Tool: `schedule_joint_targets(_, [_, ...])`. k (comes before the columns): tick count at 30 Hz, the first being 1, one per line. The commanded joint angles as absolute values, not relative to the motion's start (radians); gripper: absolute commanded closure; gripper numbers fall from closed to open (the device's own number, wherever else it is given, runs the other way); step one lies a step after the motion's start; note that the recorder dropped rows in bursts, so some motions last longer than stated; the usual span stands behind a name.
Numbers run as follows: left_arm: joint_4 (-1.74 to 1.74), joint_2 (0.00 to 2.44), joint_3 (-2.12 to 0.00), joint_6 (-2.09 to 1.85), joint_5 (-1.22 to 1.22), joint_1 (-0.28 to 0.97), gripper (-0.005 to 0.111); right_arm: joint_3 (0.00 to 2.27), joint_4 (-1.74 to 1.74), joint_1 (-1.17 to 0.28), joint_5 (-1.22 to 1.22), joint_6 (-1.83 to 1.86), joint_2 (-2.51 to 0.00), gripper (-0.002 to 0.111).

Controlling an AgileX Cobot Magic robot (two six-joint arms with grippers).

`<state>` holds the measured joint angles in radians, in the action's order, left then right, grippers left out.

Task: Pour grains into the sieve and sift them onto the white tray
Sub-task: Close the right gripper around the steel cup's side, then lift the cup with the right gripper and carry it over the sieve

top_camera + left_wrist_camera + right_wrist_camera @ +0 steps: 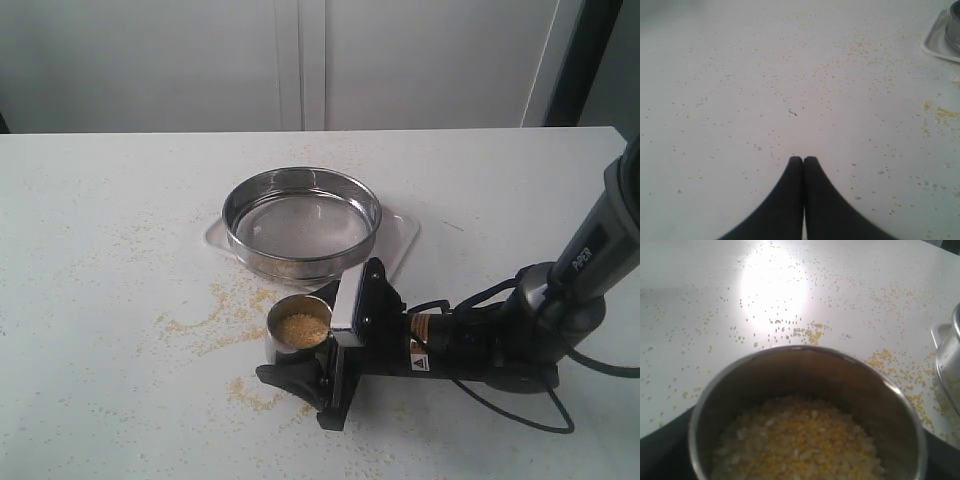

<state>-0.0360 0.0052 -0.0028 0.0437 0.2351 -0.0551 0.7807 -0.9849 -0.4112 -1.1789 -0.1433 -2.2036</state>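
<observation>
The right gripper (308, 338) stands spread around one small round steel cup (292, 350); whether its jaws press the cup I cannot tell. The cup holds yellow and whitish grains (800, 445). Just beyond it, one wide steel mesh sieve (300, 262) sits on one white rectangular tray (402, 236). The left gripper (803, 161), pressed together and empty, hovers over the grain-speckled white table (740, 100).
</observation>
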Motion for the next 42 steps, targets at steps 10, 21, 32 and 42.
schedule_joint_targets(10, [-0.044, 0.0, 0.0, 0.046, 0.233, -0.058, 0.107, 0.78, -0.984, -0.411, -1.133, -0.172, -2.205, 0.108])
schedule_joint_targets(21, [-0.044, 0.0, 0.0, 0.046, 0.233, -0.058, 0.107, 0.78, -0.984, -0.411, -1.169, -0.252, -2.134, 0.108])
schedule_joint_targets(32, [-0.044, 0.0, 0.0, 0.046, 0.233, -0.058, 0.107, 0.78, -0.982, -0.411, -0.971, -0.404, -1.912, 0.108])
schedule_joint_targets(42, [-0.044, 0.0, 0.0, 0.046, 0.233, -0.058, 0.107, 0.822, -0.943, -0.411, -0.647, -0.532, -1.703, 0.108])
